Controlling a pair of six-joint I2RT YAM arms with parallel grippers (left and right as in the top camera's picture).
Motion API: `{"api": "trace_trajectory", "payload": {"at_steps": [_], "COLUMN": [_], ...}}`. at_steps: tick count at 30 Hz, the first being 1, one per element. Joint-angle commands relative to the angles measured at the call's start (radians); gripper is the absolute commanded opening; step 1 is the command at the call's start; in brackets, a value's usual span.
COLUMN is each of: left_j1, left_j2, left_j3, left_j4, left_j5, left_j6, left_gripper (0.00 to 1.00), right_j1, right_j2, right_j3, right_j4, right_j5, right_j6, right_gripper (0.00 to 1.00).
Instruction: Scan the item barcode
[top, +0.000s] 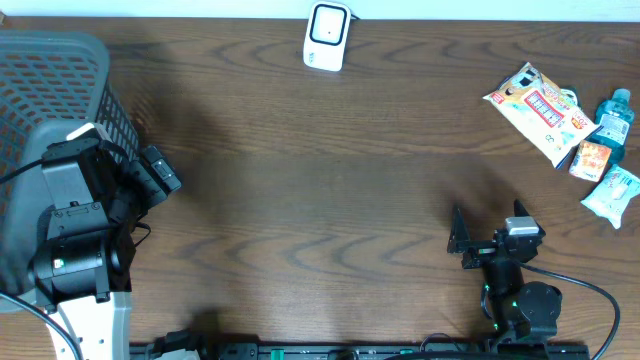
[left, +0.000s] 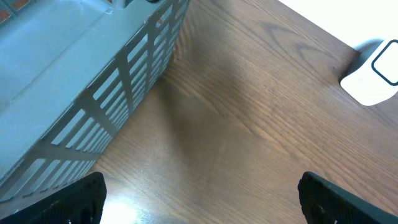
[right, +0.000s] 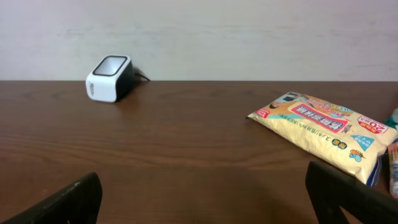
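The white barcode scanner (top: 327, 36) stands at the table's far edge; it also shows in the right wrist view (right: 109, 78) and, partly, as the scanner (left: 374, 73) in the left wrist view. Items lie at the far right: a yellow packet (top: 538, 110) (right: 323, 127), a blue bottle (top: 612, 120), a small orange pack (top: 591, 158) and a white-green packet (top: 612, 193). My right gripper (top: 487, 215) (right: 205, 199) is open over bare wood, well short of the packet. My left gripper (top: 165, 170) (left: 202, 199) is open and empty beside the basket.
A grey slatted basket (top: 50, 80) (left: 93, 81) fills the far left corner, close to my left arm. The brown wooden table (top: 320, 180) runs between the two arms. A black cable trails from the right arm near the front edge.
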Motion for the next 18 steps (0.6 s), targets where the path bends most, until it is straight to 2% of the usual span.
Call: {"api": "trace_trajectory", "payload": {"at_steps": [1,18], "left_j1": [0.006,0.006], "left_j2": [0.002,0.002], "left_j3": [0.005,0.005], "left_j4": [0.0,-0.008], "left_j5": [-0.012,-0.013], "left_j6": [-0.009,-0.008], "left_gripper": [0.98,0.98], "right_j1": [-0.005,-0.005], "right_j2": [-0.009,-0.009], "right_j3": [-0.001,-0.001], "right_j4": [-0.004,-0.003], "right_j5": [0.008,0.008], "right_j6": [0.014,0.014], "right_gripper": [0.99,0.99]}}
